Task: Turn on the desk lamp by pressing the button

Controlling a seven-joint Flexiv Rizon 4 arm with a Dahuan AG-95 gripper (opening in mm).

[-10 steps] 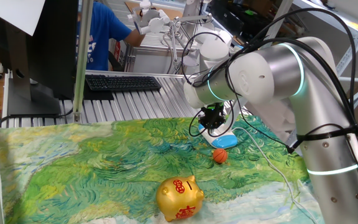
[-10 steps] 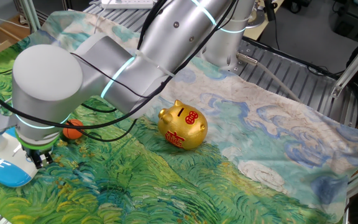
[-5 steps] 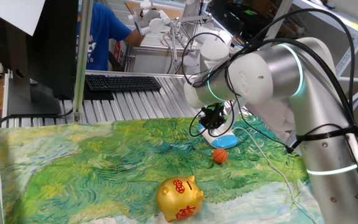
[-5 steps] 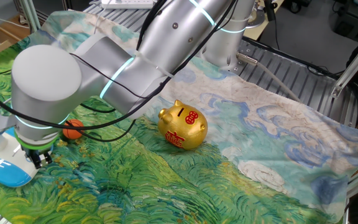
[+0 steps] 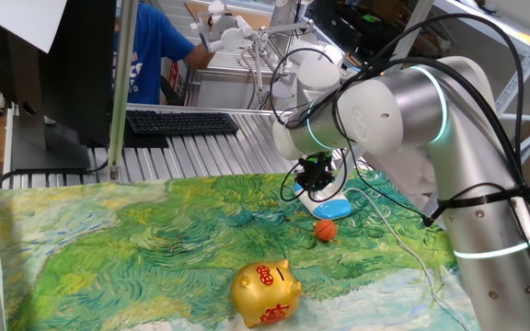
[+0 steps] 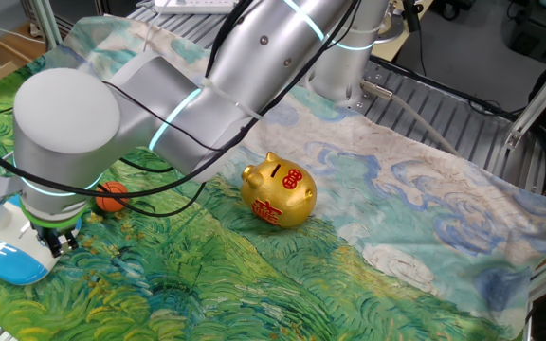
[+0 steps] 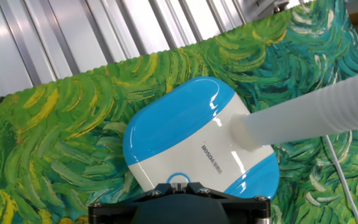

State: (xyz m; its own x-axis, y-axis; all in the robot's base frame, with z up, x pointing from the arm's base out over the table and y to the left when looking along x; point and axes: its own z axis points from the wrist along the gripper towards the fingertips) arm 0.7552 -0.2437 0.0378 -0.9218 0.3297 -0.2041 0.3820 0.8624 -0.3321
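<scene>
Hovering low over the lamp, the black two-finger gripper (image 5: 316, 186) at the end of the silver arm (image 5: 389, 106) is pointing down at a tilt, and from where I am standing I cannot tell whether its fingers are apart or together, since the hand view is only showing the dark underside of the tool at its bottom edge. Just beneath it, the small desk lamp with the flat rounded white-and-light-blue base (image 7: 197, 146) is sitting near the edge of the tabletop where the painted cloth is giving way to bare metal slats (image 7: 48, 43). A ribbed white neck (image 7: 303, 118) is rising from the base and leaning off to one side, and a round button outline (image 7: 178, 180) is showing on the white part of the base, right at the edge of the tool's shadowing body. The swirling green, yellow and blue painted cloth (image 6: 368, 237) is covering most of the table. A small orange ball (image 5: 326, 230) is lying just beside the lamp base, and a shiny gold piggy bank with red markings (image 6: 280, 190) is standing well apart from both, nearer the middle of the cloth. A thin white cord (image 5: 403, 241) is trailing across the cloth from the lamp.
</scene>
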